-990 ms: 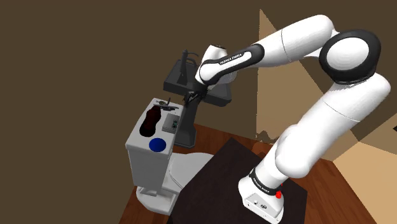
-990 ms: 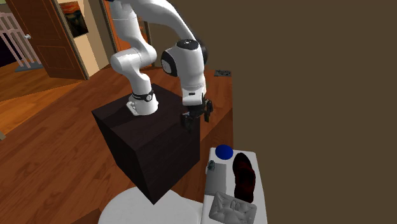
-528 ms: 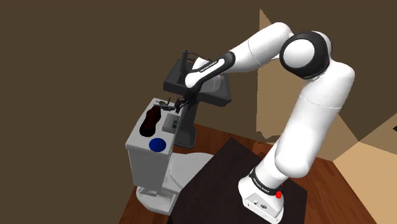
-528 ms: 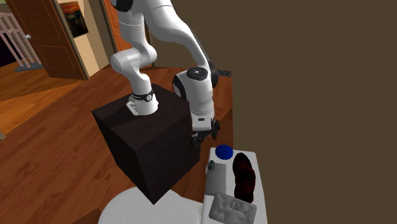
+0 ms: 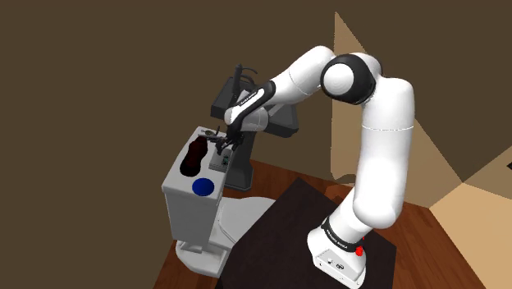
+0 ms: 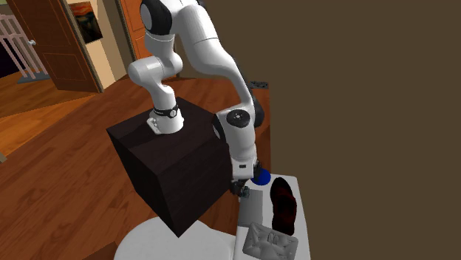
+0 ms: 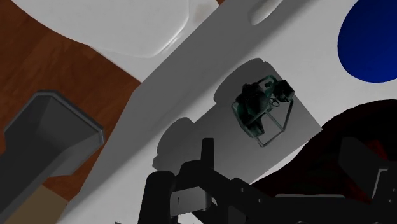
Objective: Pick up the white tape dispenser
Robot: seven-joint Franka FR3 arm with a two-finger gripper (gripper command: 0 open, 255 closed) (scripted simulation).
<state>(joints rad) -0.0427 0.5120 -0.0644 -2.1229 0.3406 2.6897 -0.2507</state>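
Observation:
The tape dispenser (image 7: pixel 261 108) is a pale grey slab with a dark teal mechanism at one end. It lies flat on the toilet tank lid (image 7: pixel 191 76), beside a blue disc (image 7: pixel 375 38) and a dark red shoe-like object (image 7: pixel 331 146). My gripper (image 7: pixel 280 156) hangs just above it, open, with nothing between its fingers. In the shoulder view the gripper (image 5: pixel 223 146) is right over the dispenser (image 5: pixel 220 161). The second exterior view puts the gripper (image 6: pixel 244 185) at the lid's left edge, over the dispenser (image 6: pixel 251 199).
The dark red object (image 6: pixel 283 205), the blue disc (image 6: pixel 259 176) and a white embossed item (image 6: pixel 267 241) share the lid. A dark sink (image 5: pixel 246 103) on a pedestal stands beside the tank. The toilet bowl (image 5: pixel 234 217) and the dark stand (image 6: pixel 170 159) lie below.
The arm has folded forward and down. The gripper has dropped from above the sink's edge to just over the tape dispenser on the tank lid. Nothing on the lid has moved.

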